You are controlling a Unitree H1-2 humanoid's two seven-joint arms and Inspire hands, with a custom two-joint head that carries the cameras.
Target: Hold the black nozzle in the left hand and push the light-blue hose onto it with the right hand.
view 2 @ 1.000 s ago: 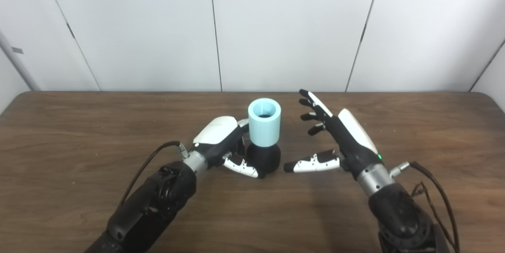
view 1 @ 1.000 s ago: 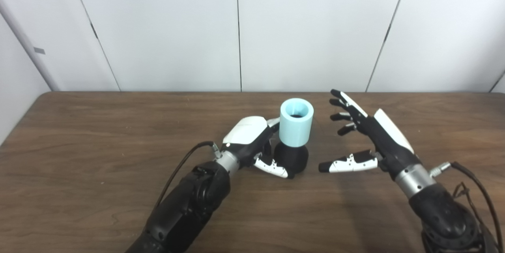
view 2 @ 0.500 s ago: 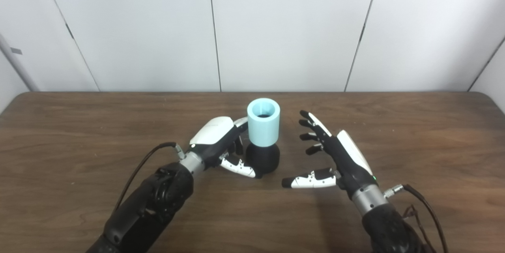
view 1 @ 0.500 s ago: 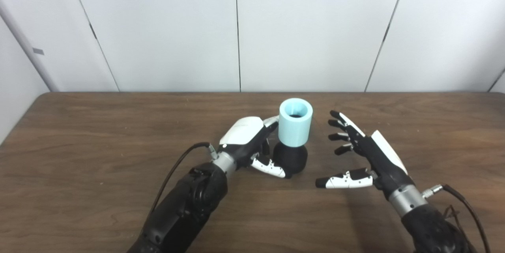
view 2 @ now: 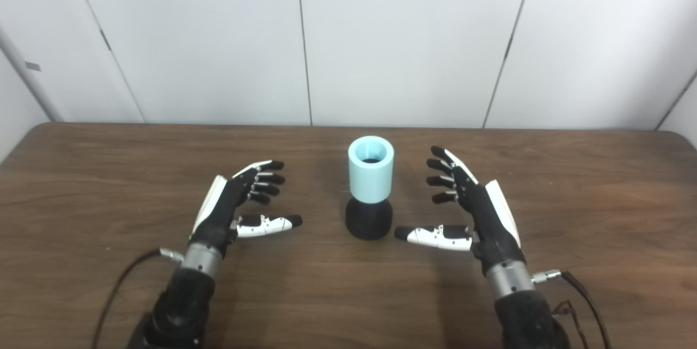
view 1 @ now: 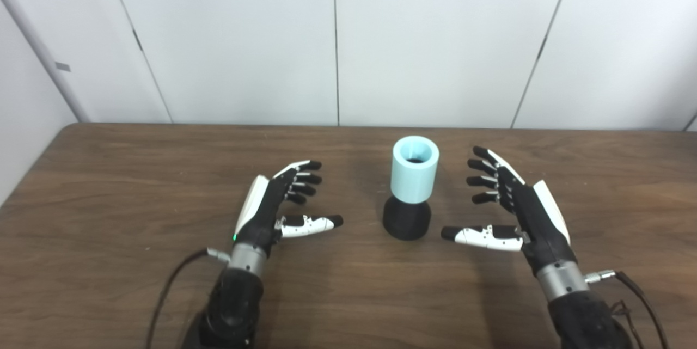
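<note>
Nearest the camera, both forearms enter from the bottom edge, each trailing a black cable [view 1: 169,289] from the wrist; the right-side cable [view 1: 634,289] loops toward the lower right corner.

The left hand [view 1: 272,204] rests low over the table [view 1: 109,185], left of centre. It is open and holds nothing: fingers [view 1: 305,177] spread and lightly curled, thumb pointing right toward the centre. A clear strip of bare table separates it from the assembly.

The right hand [view 1: 517,210] mirrors it on the other side. It is likewise open and empty, palm facing left, thumb extended toward the nozzle base. The thumb tip is near the nozzle but apart from it.

Between the two hands, slightly farther back, the nozzle [view 1: 406,219] stands upright on the table, its wide black base down. The hose [view 1: 415,169], a short light-blue cylinder, sits upright on top of the nozzle with its open end up; the dark interior shows through the opening. Neither hand touches either part. Nothing stands between the hands and the assembly.

Beyond the assembly the table runs bare to its far edge. Behind it stands a white panelled wall [view 1: 435,38] with dark vertical seams.
</note>
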